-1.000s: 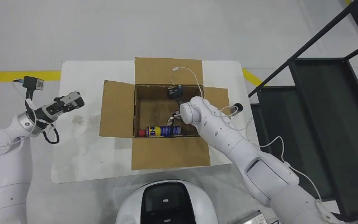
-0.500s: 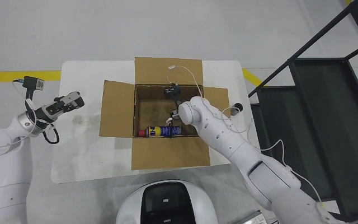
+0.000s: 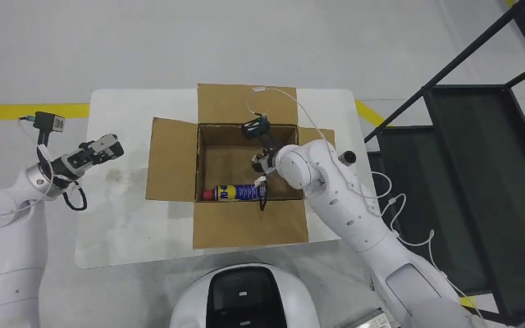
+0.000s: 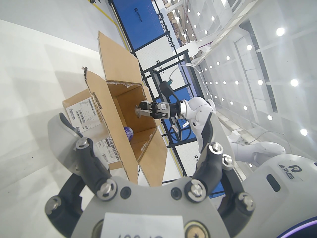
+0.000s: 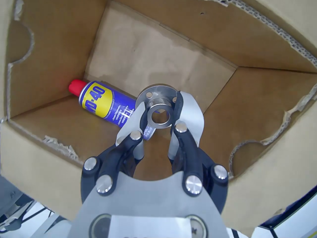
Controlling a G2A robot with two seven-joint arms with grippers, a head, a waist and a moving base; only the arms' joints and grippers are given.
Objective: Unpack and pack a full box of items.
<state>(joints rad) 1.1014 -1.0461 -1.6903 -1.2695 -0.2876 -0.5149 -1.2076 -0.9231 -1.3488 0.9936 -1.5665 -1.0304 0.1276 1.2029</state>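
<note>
our right gripper pinches a metal flange over the box; spray can inside it; left gripper spread, well apart

One cardboard box stands on one white table. The box has four flaps folded open, one each to the left, right, near and far, and two white printed labels on its left outer side. The items number three: one blue-and-yellow spray can with a red cap, lying on the box floor by the near wall, one round metal flange, and one black cylindrical item on the table to the right of the box. There are two grippers: the left gripper at the table's left edge and the right gripper at the box, clasping the flange.
</note>
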